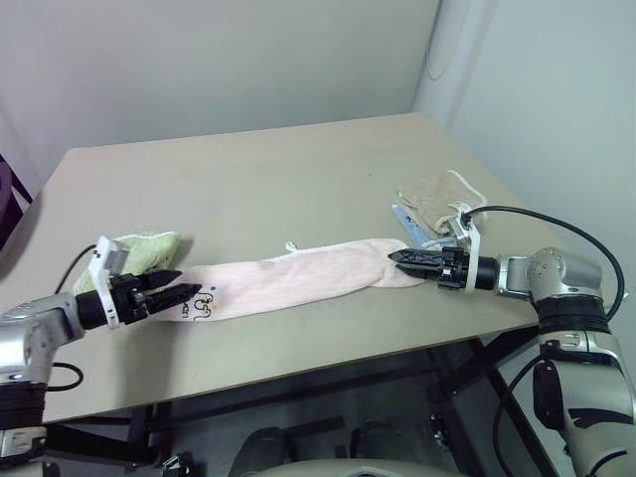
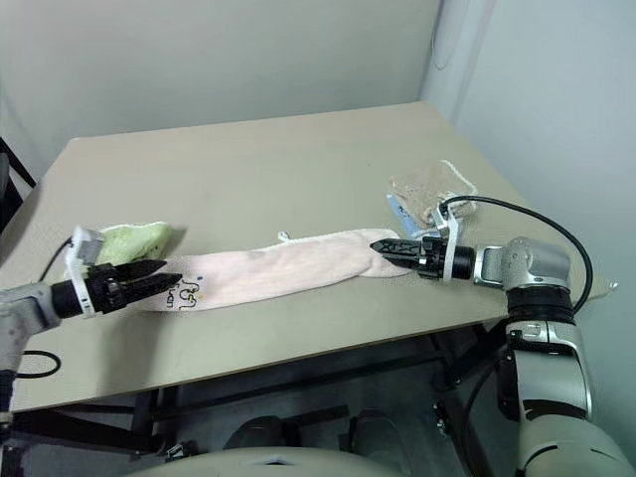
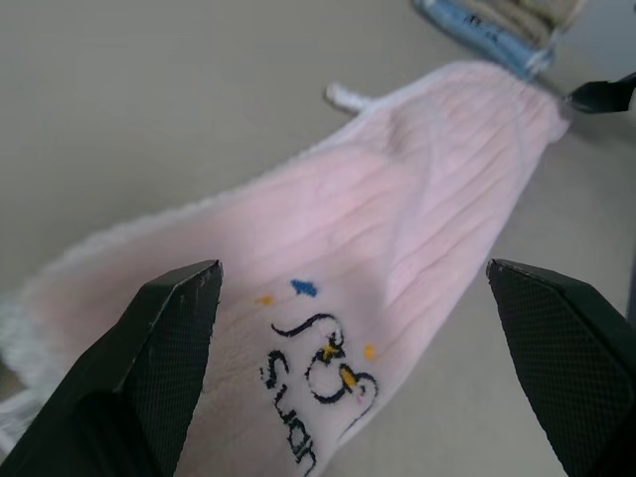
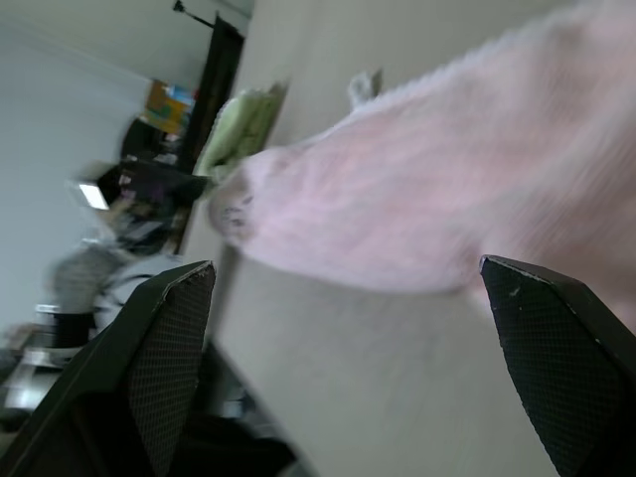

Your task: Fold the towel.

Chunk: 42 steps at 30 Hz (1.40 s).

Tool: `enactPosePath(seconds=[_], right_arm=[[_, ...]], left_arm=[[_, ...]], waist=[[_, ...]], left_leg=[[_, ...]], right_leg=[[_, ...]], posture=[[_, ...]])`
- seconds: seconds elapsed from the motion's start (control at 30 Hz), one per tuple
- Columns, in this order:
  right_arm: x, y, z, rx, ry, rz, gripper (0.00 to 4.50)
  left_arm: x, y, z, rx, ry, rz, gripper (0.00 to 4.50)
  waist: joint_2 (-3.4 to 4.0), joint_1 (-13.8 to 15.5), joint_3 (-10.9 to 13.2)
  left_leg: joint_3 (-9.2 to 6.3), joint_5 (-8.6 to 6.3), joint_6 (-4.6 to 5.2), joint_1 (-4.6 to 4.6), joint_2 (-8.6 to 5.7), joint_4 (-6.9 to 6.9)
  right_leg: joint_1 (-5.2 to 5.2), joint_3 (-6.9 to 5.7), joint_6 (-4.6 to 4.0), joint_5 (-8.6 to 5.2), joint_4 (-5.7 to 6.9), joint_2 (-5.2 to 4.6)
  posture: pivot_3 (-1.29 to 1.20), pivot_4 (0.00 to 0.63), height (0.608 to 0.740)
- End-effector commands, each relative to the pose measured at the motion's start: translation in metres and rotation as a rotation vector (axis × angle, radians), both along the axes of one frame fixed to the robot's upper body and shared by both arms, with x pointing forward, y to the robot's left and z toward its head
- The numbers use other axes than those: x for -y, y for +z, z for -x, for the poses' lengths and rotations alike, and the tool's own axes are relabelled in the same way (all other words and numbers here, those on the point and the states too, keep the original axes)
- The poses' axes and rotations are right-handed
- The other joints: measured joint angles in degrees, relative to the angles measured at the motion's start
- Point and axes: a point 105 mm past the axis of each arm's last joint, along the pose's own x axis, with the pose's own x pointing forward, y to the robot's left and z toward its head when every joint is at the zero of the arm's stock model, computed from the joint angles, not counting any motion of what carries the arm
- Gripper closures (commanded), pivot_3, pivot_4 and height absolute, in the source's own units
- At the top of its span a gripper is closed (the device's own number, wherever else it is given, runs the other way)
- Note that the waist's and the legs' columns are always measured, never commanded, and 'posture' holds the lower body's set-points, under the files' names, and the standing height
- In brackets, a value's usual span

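The towel [image 1: 298, 278] is laid as a long strip across the table [image 1: 258, 179], between the left gripper [image 1: 177, 291] and the right gripper [image 1: 405, 258]. Both are held open, nothing gripped. The cloth is judged soft, light and floppy; the end corners should be pinched.

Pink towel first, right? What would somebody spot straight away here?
Yes: the long pink towel lies stretched in a strip along the near edge of the tan table. One black tool sits at each end, the left tool over the printed motif and the right tool at the other end, both open. A light green towel lies behind the left end, and a beige and blue bundle behind the right.
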Motion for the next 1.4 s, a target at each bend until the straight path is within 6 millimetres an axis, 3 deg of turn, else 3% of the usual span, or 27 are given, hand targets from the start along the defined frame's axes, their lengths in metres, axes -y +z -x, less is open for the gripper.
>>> enactPosePath(seconds=[0.03, 0.27, 0.43, 0.67, 0.87, 0.97, 1.33, 1.4], right_arm=[[-0.001, 0.005, 0.004, -0.046, -0.015, -0.053, 0.04], [0.009, -0.024, 0.01, -0.163, -0.107, 0.011, 0.04], [0.029, -0.047, -0.008, -0.167, -0.278, 0.118, 0.04], [0.042, -0.046, -0.032, -0.132, -0.407, 0.171, 0.04], [0.039, -0.044, -0.035, -0.114, -0.374, 0.216, 0.04], [0.037, -0.041, -0.038, -0.096, -0.381, 0.202, 0.63], [0.045, -0.033, -0.049, -0.114, -0.463, 0.119, 4.48], [0.044, -0.031, -0.049, -0.105, -0.447, 0.113, 4.48]], left_arm=[[0.004, -0.009, -0.005, 0.003, -0.025, -0.075, 0.0], [0.002, -0.028, 0.002, -0.064, -0.022, -0.131, 0.0], [0.003, -0.025, 0.009, -0.062, -0.015, -0.117, 0.0], [-0.002, -0.026, 0.022, -0.096, 0.015, -0.098, 0.0], [-0.004, -0.024, 0.02, -0.088, 0.033, -0.086, 0.0], [-0.005, -0.023, 0.02, -0.084, 0.028, -0.08, 0.0], [-0.016, -0.029, 0.037, -0.132, 0.049, -0.101, 0.0], [-0.018, -0.03, 0.037, -0.132, 0.05, -0.109, 0.0]], waist=[[0.0, -0.07, 0.0], [-0.01, -0.15, -0.01], [-0.21, -0.34, -0.15], [-0.18, -0.16, -0.14], [-0.04, -0.12, -0.16], [0.08, -0.02, -0.19], [0.57, -0.17, -0.41], [0.54, -0.15, -0.42]], left_leg=[[0.03, -0.01, 0.02, -0.01, 0.0, -0.01], [0.04, -0.01, 0.03, -0.16, 0.0, 0.0], [0.07, -0.02, 0.04, 0.07, 0.01, -0.01], [0.21, -0.05, 0.06, 0.15, 0.07, -0.11], [0.33, -0.08, 0.11, -0.74, 0.21, -0.11], [0.81, -0.08, 0.11, -0.95, 0.73, -0.13], [1.63, 0.18, 0.26, -0.81, 1.7, 0.13], [1.7, 0.19, 0.37, -0.82, 1.69, 0.13]], right_leg=[[-0.02, 0.01, 0.0, 0.0, 0.0, 0.0], [-0.15, 0.01, 0.01, 0.0, -0.03, -0.01], [0.02, 0.0, 0.01, 0.01, -0.03, -0.01], [0.27, -0.3, 0.1, 1.05, -1.33, -0.11], [0.1, -0.62, 0.39, 2.35, -2.69, -0.08], [0.12, -0.79, 0.48, 2.89, -3.21, 0.13], [-0.18, -1.42, 0.34, 2.48, -2.7, 0.4], [-0.2, -1.4, 0.35, 2.44, -2.77, 0.36]], posture=[[0.0, 0.0, 0.74], [0.0, 0.0, 0.74], [0.0, 0.0, 0.74], [0.0, 0.0, 0.74], [0.0, 0.0, 0.74], [0.0, 0.0, 0.74], [0.0, 0.0, 0.74], [0.0, 0.0, 0.74]])
